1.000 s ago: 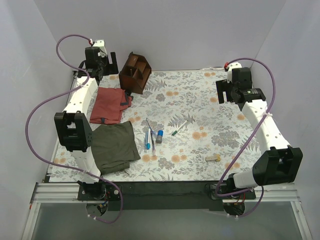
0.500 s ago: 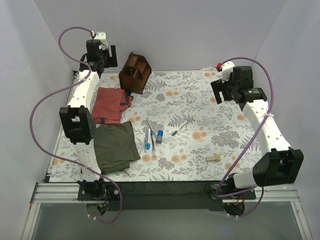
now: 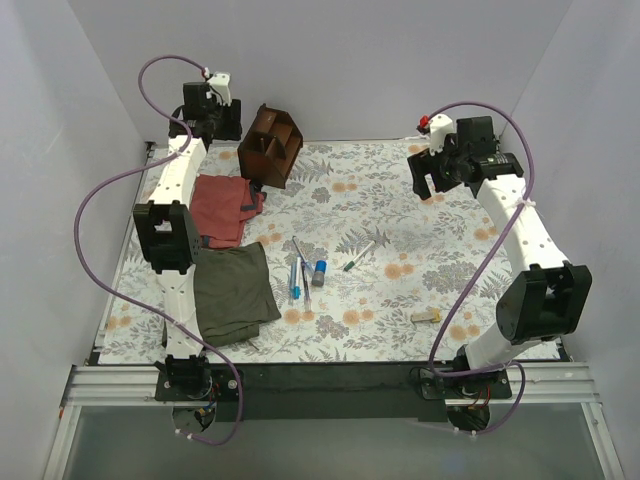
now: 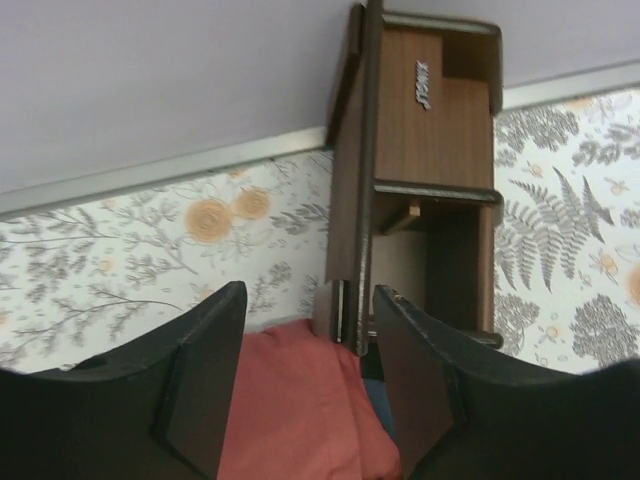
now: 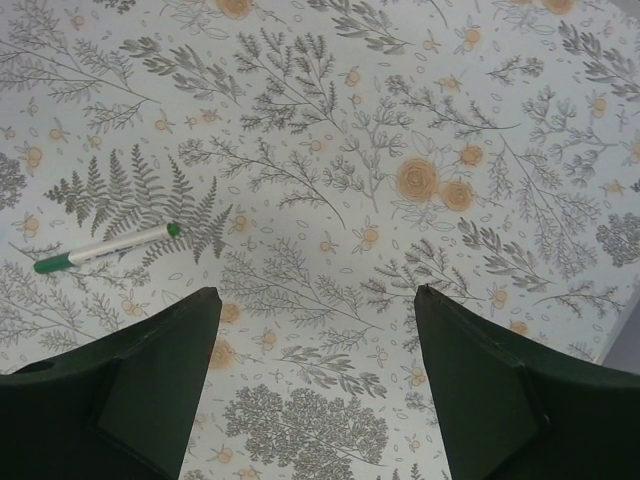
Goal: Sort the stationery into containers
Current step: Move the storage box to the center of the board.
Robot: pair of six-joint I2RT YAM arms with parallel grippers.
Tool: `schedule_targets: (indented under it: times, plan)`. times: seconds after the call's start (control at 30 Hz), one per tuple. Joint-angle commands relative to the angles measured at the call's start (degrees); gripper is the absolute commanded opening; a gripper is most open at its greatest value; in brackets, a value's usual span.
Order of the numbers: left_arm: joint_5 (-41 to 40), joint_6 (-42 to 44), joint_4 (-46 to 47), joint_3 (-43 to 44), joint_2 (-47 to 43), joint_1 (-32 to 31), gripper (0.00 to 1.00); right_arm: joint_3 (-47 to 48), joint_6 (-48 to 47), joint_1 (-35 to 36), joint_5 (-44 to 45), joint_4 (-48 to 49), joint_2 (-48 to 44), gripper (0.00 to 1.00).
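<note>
The dark brown wooden organiser [image 3: 270, 146] stands at the back left of the mat; in the left wrist view [image 4: 425, 170] its compartments look empty. A blue pen [image 3: 294, 279], a grey pen [image 3: 302, 262], a blue-capped cylinder [image 3: 319, 272] and a white pen with a green tip [image 3: 358, 256] lie mid-mat. A beige eraser block [image 3: 426, 316] lies front right. My left gripper [image 3: 224, 124] is open and empty just left of the organiser, above the red cloth [image 4: 300, 400]. My right gripper [image 3: 430, 182] is open and empty, high over the back right; its view shows the white pen [image 5: 105, 248].
A red folded cloth [image 3: 220, 208] lies in front of the organiser. An olive cloth [image 3: 232, 290] lies at the front left, next to the pens. The enclosure's walls stand close behind the organiser and beside both arms.
My left gripper has come down a little and swung right toward the organiser. My right gripper has moved left toward the mat's middle. The stationery has not moved.
</note>
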Motion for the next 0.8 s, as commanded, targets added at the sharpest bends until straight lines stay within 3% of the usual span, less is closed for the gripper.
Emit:
schedule_targets:
  times: [0.0,0.07,0.6,0.77]
  plan:
    - [7.5,-1.3,-1.4,-1.0,-0.2,0.3,0.50,3.2,0.5,0.1,-5.9,-2.5,1.3,0.87]
    - [8.3,-2.2,-1.0,-0.9,1.0,0.3,0.43,3.5,0.9,0.1,-7.3,-2.7,1.8,0.87]
    - [8.5,-2.8,1.4,2.5,7.4,-0.6,0.43,3.4,0.9,0.1,-7.6,-3.0,3.9,0.85]
    - [8.5,0.9,3.2,2.7,8.0,-1.5,0.30,3.6,0.7,0.1,-6.9,-3.4,4.2,0.84]
